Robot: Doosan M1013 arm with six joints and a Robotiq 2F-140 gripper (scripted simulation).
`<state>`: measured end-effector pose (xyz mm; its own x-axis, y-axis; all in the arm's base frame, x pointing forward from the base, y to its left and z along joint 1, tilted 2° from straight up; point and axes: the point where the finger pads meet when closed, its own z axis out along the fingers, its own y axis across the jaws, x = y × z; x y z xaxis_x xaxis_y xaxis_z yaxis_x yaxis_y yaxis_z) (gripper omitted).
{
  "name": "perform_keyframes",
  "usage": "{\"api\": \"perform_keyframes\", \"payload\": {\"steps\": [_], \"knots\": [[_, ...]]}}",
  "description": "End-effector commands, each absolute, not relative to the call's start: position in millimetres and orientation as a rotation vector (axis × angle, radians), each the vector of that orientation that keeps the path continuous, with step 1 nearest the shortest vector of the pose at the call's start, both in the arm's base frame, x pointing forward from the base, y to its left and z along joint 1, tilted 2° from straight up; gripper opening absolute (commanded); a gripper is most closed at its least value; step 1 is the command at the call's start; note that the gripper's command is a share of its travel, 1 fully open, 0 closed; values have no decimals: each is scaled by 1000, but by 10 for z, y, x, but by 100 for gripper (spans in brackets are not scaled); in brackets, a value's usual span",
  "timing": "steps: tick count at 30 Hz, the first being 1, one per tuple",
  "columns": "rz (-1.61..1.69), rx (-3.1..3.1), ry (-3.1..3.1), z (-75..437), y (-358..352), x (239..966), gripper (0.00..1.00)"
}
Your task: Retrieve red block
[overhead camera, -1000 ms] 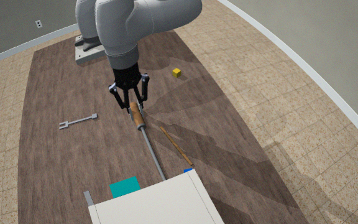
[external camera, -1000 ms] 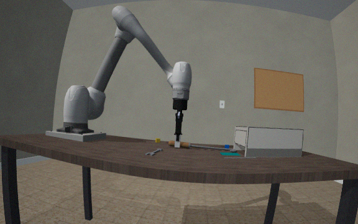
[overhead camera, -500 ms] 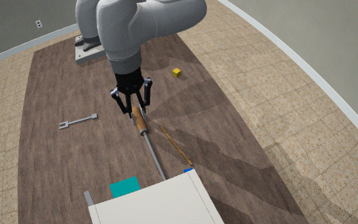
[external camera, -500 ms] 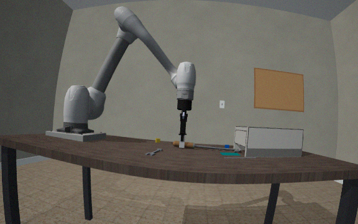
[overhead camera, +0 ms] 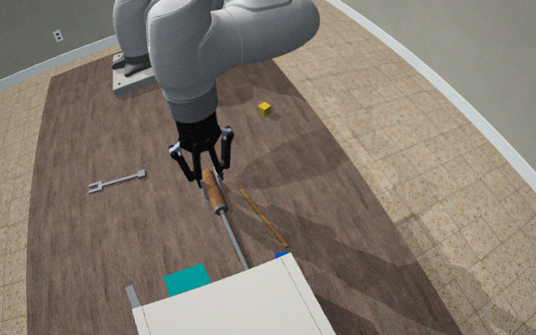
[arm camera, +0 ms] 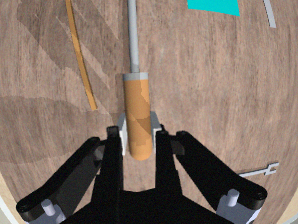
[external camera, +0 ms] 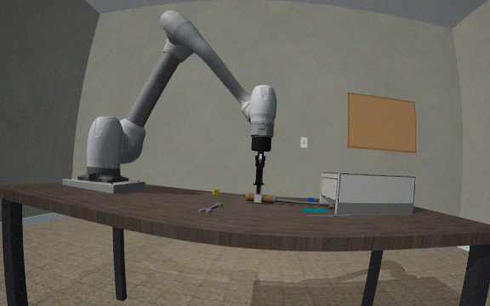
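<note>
The gripper (overhead camera: 208,179) pointed straight down at the desk (overhead camera: 87,233), its fingers pinching the wooden handle (overhead camera: 214,190) of a long tool near the handle's rear end. The handle lay flat on the desk, and its grey rod (overhead camera: 234,239) ran forward from it toward the cabinet (overhead camera: 231,307), the far end passing out of sight under the cabinet's front edge. The red block could not be seen in any view; whether it sat under the cabinet could not be told. The teal square (overhead camera: 187,279) lay on the desk just in front of the cabinet, to the left of the rod in the top view, with nothing on its visible part. A thin stick (overhead camera: 263,217) lay near the rod on its other side, apart from it. A blue block (overhead camera: 281,254) sat at the cabinet's edge just past the stick's far end. A yellow block (overhead camera: 264,109) and a grey wrench (overhead camera: 115,180) lay well apart from the tool.
</note>
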<state>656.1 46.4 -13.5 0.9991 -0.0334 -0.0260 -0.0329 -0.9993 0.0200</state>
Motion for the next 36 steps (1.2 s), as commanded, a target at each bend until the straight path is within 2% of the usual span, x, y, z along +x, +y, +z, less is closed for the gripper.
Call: {"api": "perform_keyframes", "payload": {"steps": [1,36], "knots": [[-51,3125,-57,-149,462,6677,0],[-51,3125,-57,-179,434,7589,0]]}}
